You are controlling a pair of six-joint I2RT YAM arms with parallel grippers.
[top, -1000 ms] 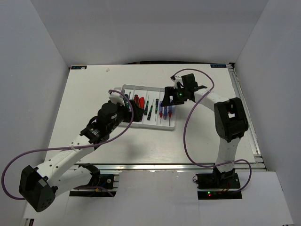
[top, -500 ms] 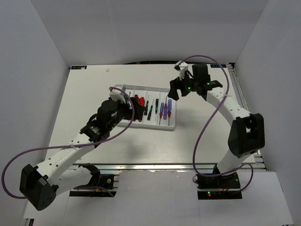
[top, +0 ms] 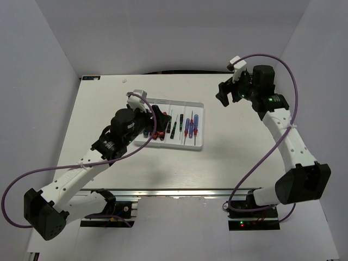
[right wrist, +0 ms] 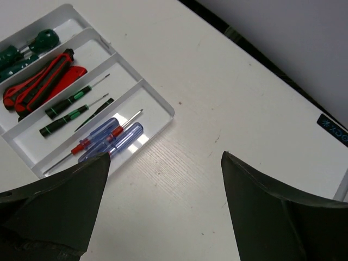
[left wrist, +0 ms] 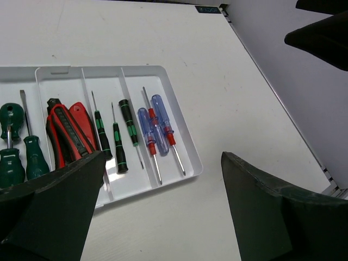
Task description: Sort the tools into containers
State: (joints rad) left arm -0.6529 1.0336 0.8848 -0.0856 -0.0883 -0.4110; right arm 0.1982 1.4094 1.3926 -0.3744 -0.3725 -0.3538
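Observation:
The white tray lies mid-table, its containers being four long compartments. In the left wrist view, the tray holds green-handled screwdrivers, a red-and-black pliers-like tool, thin dark precision drivers and blue-handled screwdrivers, each kind in its own compartment. The right wrist view shows the same tools: pliers and blue screwdrivers. My left gripper hovers over the tray's left half, open and empty. My right gripper hangs high at the back right, away from the tray, also open and empty.
The table's right edge with its metal rail runs close under the right arm. Purple cables loop off both arms. White walls enclose the table on three sides. A black tag marks the far right corner.
My right arm has swung up and away from the tray's right end to the back right, its jaws widening. The left gripper has risen slightly over the tray.

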